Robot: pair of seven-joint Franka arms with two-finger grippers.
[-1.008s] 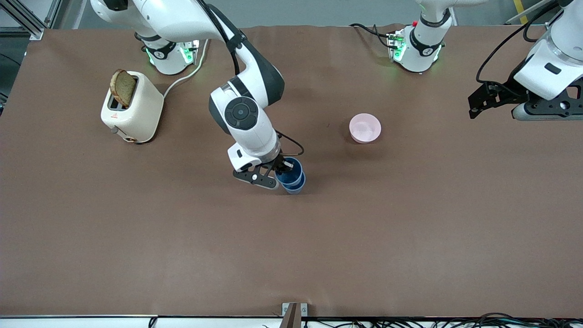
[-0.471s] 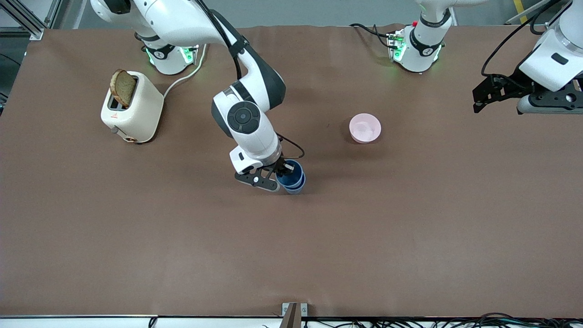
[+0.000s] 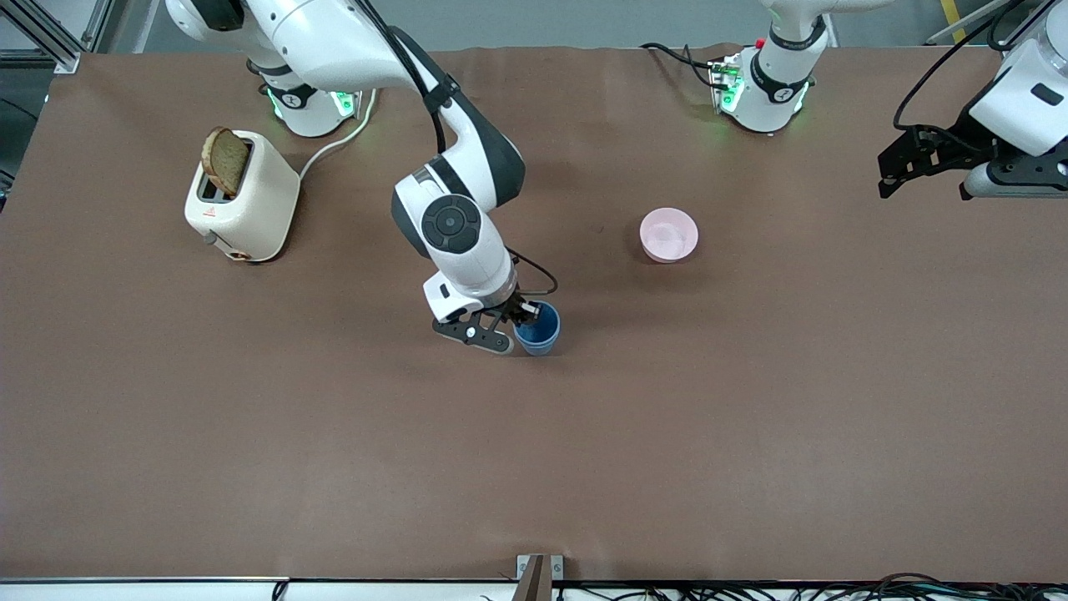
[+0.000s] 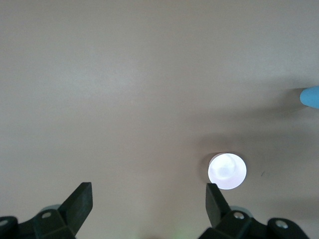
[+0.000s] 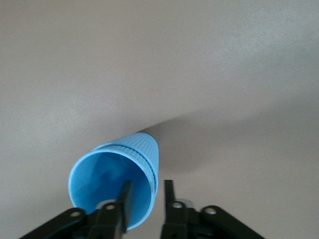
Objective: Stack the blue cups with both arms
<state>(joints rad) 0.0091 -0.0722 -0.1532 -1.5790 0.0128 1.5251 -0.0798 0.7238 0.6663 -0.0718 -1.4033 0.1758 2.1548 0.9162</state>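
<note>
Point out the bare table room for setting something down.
Bare brown table spans everything nearer the front camera than the blue cups. Another patch lies between toaster and cups. It's crowded where the right end effector grips the cup rim; pink bowl sits nearby.

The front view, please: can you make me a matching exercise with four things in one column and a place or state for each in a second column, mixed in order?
Things:
1. blue cups
2. pink bowl
3. toaster
4. left gripper

Places or states:
A. open, in the air at the left arm's end of the table
B. holds a slice of bread, near the right arm's base
C. nested, rim gripped by the right gripper
D. stands alone, between the cups and the left arm's base

Right pairs: 1-C, 2-D, 3-B, 4-A
</note>
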